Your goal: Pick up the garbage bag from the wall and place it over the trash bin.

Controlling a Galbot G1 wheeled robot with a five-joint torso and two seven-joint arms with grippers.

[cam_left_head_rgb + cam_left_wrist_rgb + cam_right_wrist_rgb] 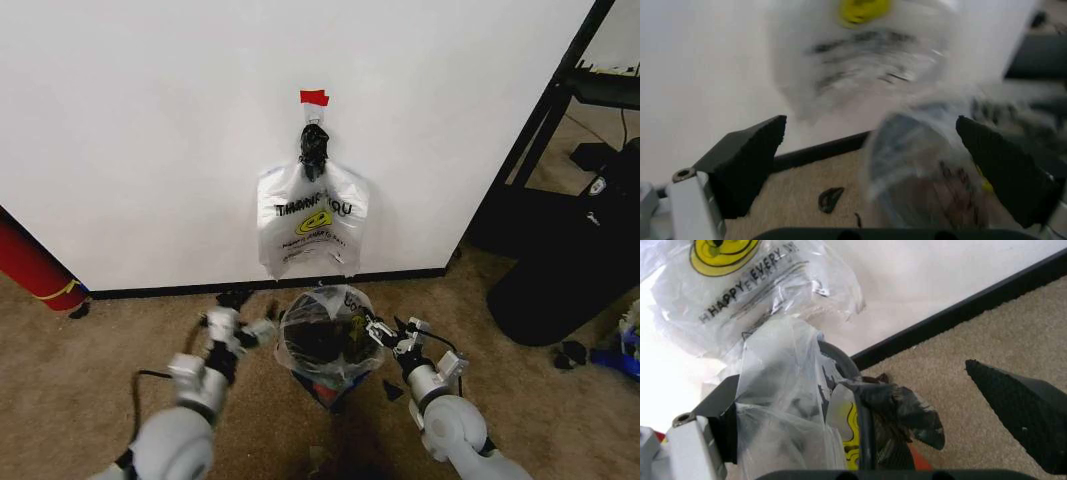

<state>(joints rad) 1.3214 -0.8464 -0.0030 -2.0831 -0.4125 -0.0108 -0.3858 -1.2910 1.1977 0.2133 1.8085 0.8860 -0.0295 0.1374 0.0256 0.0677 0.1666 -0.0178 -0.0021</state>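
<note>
Bin (318, 345) sits draped in the garbage bag (345, 305), both grippers (250, 335) (385, 335) spread open beside it.

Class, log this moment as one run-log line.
garbage bag: draped over trash bin | left gripper: open beside | right gripper: open beside

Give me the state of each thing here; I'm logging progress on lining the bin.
Garbage bag: draped over the bin.
Trash bin: upright on the carpet, covered.
Bunched bags: hanging from the wall hook.
Left gripper: open, beside the bag.
Right gripper: open, at the bag's edge.
</note>
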